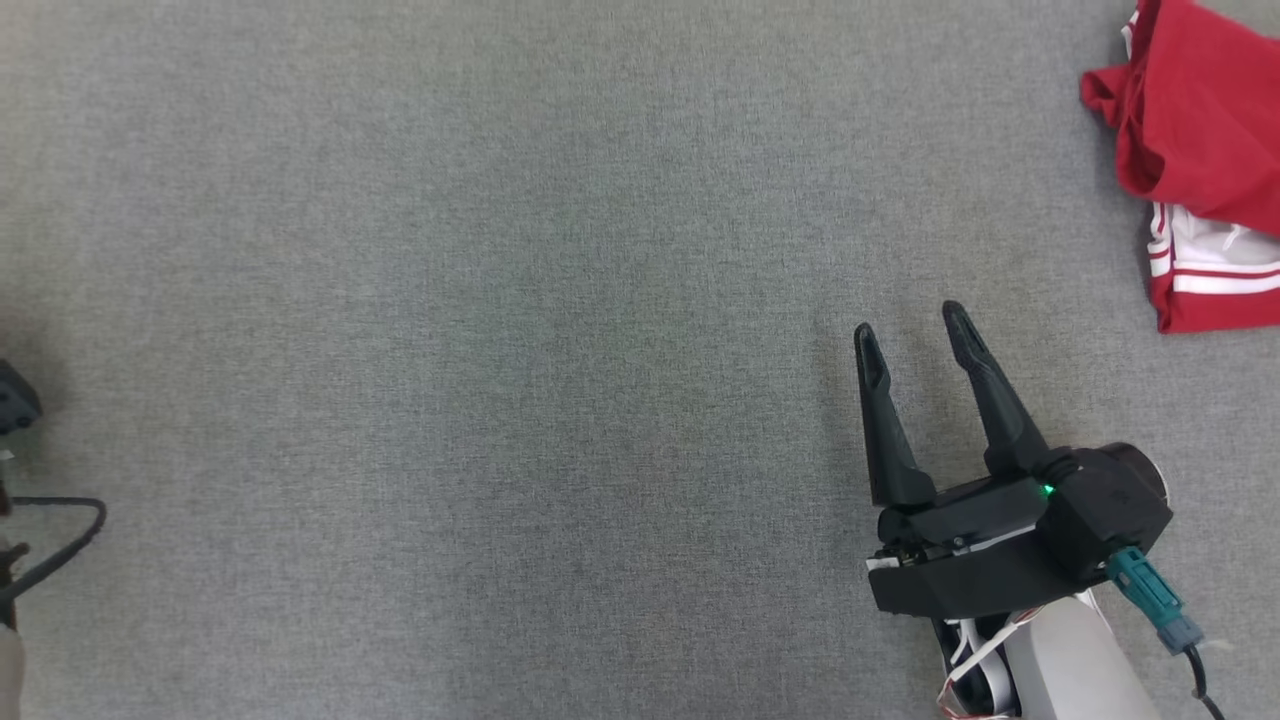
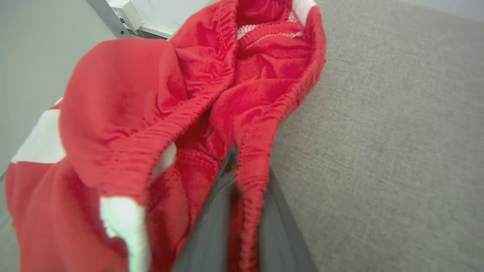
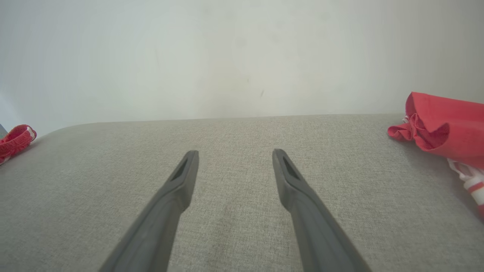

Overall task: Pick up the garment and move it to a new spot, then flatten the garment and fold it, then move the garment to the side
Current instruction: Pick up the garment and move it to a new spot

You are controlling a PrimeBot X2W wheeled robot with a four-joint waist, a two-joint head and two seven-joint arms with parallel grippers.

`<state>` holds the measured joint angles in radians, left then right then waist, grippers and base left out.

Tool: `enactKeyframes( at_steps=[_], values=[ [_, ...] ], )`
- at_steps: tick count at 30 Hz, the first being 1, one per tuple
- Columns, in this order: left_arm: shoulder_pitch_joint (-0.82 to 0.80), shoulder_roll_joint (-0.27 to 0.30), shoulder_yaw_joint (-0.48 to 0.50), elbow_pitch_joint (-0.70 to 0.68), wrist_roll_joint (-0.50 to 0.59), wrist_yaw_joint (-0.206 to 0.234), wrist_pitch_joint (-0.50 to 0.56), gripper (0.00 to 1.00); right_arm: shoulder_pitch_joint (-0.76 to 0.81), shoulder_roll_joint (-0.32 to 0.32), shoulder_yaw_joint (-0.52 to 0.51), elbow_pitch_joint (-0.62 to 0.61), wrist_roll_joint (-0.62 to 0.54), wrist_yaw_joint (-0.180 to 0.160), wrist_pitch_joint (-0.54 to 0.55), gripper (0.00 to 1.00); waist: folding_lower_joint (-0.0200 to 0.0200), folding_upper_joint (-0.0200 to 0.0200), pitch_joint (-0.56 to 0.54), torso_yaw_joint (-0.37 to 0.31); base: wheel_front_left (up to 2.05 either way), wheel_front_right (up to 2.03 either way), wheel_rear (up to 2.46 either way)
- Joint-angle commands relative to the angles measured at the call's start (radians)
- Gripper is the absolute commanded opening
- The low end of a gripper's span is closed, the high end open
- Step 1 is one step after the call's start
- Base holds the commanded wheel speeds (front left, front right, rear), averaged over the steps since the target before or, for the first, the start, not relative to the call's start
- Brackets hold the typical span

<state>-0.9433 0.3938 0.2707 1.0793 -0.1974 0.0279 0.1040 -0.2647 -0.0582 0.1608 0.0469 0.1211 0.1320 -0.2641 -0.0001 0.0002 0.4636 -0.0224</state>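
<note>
Barely begun, by the look of it: the garment (image 2: 151, 94), a red piece with white patches and an elastic band, lies bunched on the grey cloth surface (image 1: 500, 300), and only the grasp seems made. Carrying it to a new spot, flattening it, folding it and setting it aside all look left to do. The left gripper (image 2: 249, 166) has its fingers (image 2: 211, 226) drawn almost together, with the gathered elastic edge pinched between them. The cloth beyond the tips sags in loose, crumpled folds. The right gripper (image 1: 910, 325) hovers over bare surface at the near right with its fingers spread wide, holding and touching nothing. A second red garment (image 1: 1200, 120), with white stripes, lies folded at the far right, well apart from that gripper. Whether it belongs to the task I cannot tell.
</note>
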Motion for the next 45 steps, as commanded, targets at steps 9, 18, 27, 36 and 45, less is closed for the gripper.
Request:
enactKeyframes(
  at_steps=[9,18,27,36,45],
  values=[
    [0.007,-0.029,0.013,-0.061,-0.046,-0.047,-0.154,0.0,0.032,-0.001,-0.008,0.016,0.006,-0.002,0.0,1.0,0.0001,-0.0002,-0.09,0.015,0.0,0.0,0.0],
    [-0.028,-0.068,-0.032,-0.23,-0.075,-0.126,-0.245,0.0,0.074,0.004,-0.029,0.021,0.008,-0.002,0.0,1.0,0.0001,-0.0002,-0.179,0.014,0.0,0.0,0.0],
    [-0.023,-0.136,-0.143,-0.593,-0.098,-0.15,-0.138,0.0,0.103,0.008,-0.034,0.029,0.041,-0.002,0.0,1.0,0.0001,-0.0002,-0.228,-0.068,0.0,0.0,0.0],
    [-0.001,-0.263,-0.265,-0.851,-0.136,-0.147,0.008,0.0,0.118,0.008,-0.031,0.04,0.102,-0.002,0.0,1.0,0.0001,-0.0002,-0.25,-0.182,0.0,0.0,0.0],
    [0.035,-0.34,-0.407,-0.843,-0.255,-0.131,-0.003,0.0,0.123,0.008,-0.037,0.048,0.113,-0.002,0.0,1.0,0.0001,-0.0002,-0.247,-0.237,0.0,0.0,0.0]
  ],
)
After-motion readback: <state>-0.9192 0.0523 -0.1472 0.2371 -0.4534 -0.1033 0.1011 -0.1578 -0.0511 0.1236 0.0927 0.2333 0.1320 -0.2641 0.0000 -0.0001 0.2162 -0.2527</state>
